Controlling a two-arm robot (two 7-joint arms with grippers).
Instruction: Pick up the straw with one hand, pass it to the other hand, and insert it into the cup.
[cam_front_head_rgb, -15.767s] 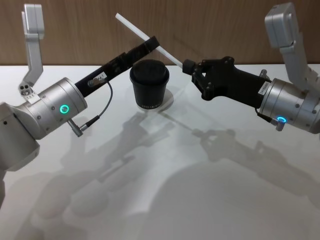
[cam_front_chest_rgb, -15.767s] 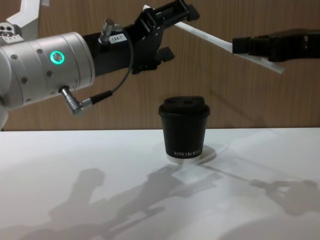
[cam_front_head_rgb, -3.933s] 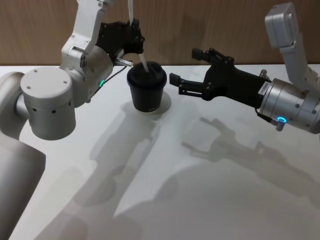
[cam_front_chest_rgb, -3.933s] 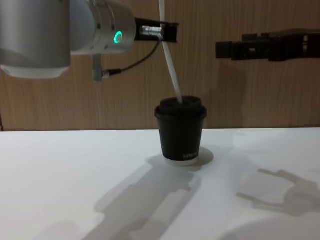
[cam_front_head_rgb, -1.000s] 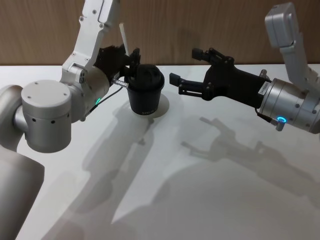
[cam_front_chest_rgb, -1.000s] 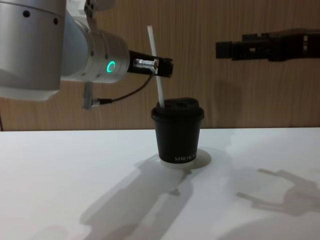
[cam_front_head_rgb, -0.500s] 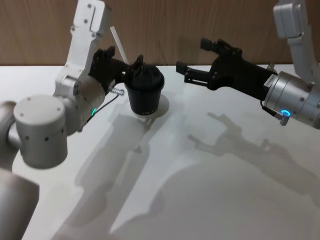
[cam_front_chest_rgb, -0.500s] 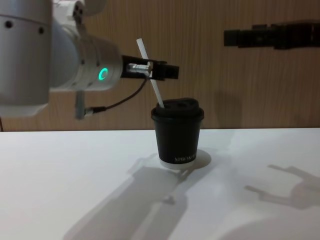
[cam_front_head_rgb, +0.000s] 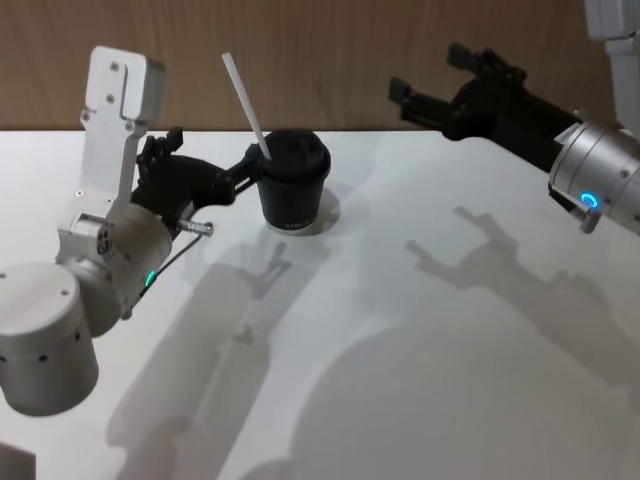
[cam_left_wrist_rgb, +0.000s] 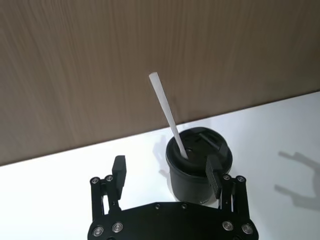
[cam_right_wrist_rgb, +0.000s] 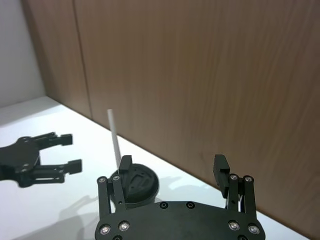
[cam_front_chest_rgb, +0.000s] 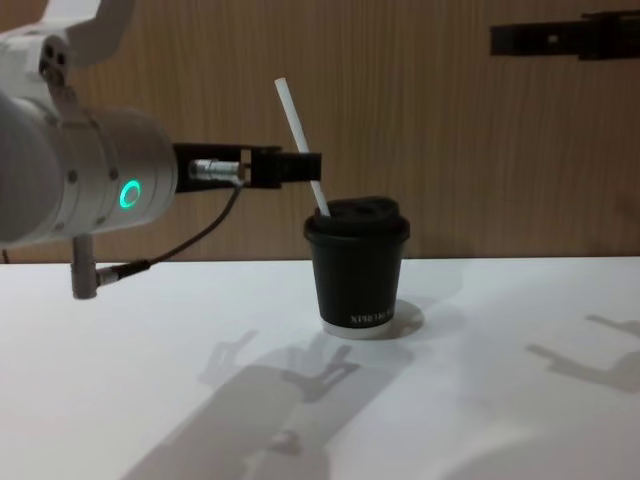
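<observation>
- The straw (cam_front_head_rgb: 244, 104) stands in the lid of the cup (cam_front_head_rgb: 292, 190), its free end leaning toward 11 o'clock in the head view; the cup sits on the white table (cam_front_head_rgb: 400, 380) near the wooden wall (cam_front_head_rgb: 330, 60).
- The left gripper (cam_front_head_rgb: 238, 172) sits at the cup's 9 o'clock, fingers spread with nothing between them (the left wrist view shows the cup just past its open tips).
- The right gripper (cam_front_head_rgb: 430, 85) hangs up at 2 o'clock from the cup, well apart, open and holding nothing.
- Judged from this, insertion looks done and the step in hand is release and retreat.
- The next move calls for drawing the left arm straight back without brushing the cup or straw.
</observation>
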